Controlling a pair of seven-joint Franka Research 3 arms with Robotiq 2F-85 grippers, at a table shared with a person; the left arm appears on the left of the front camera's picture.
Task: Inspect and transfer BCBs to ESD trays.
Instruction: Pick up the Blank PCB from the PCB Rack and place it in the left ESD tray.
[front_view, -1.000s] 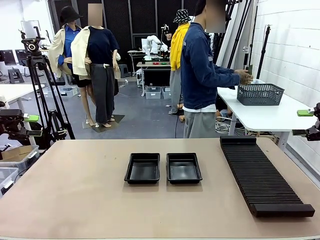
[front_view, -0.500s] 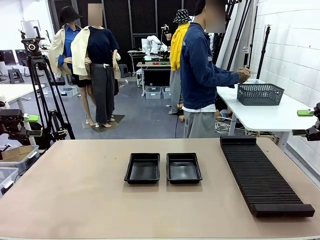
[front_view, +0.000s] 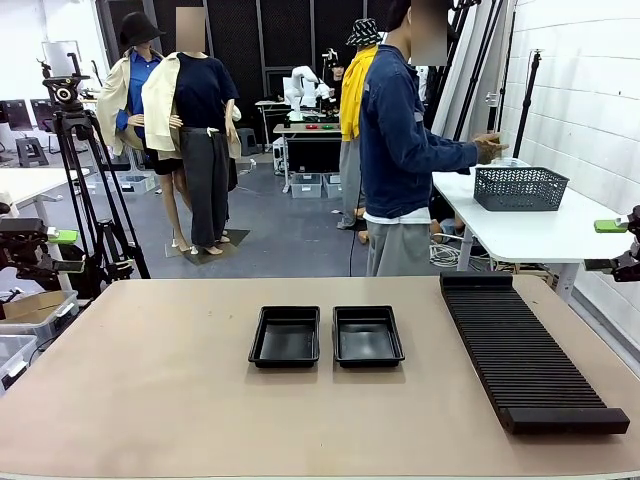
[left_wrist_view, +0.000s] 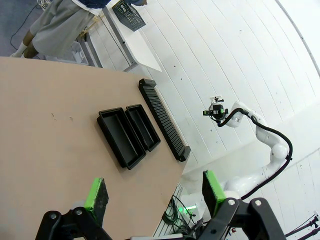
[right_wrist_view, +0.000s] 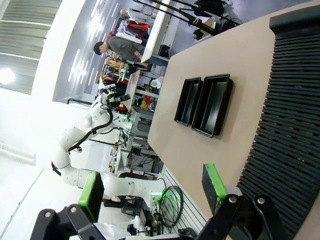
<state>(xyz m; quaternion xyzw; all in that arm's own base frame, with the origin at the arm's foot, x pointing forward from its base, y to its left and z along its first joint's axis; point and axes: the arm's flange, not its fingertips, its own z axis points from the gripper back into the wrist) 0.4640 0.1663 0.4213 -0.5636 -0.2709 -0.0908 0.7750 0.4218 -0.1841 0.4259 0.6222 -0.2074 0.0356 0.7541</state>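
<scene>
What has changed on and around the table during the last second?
The person's hand rose a little beside the grey basket on the far white table; whether it holds anything is unclear. The ESD trays, the ribbed rack, and the open left gripper and right gripper stayed put.

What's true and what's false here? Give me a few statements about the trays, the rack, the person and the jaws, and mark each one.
1. The left tray and the right tray sit side by side on the table. True.
2. Each tray holds a green board. False: both trays are empty.
3. The ribbed black rack lies on the robot's right of the trays. True.
4. The person is leaning over the trays. False: the person stands past the far edge, turned to a side table, with a hand above a basket.
5. The left arm's jaws are shut on a board. False: both arms' jaws stand open and hold nothing.
</scene>
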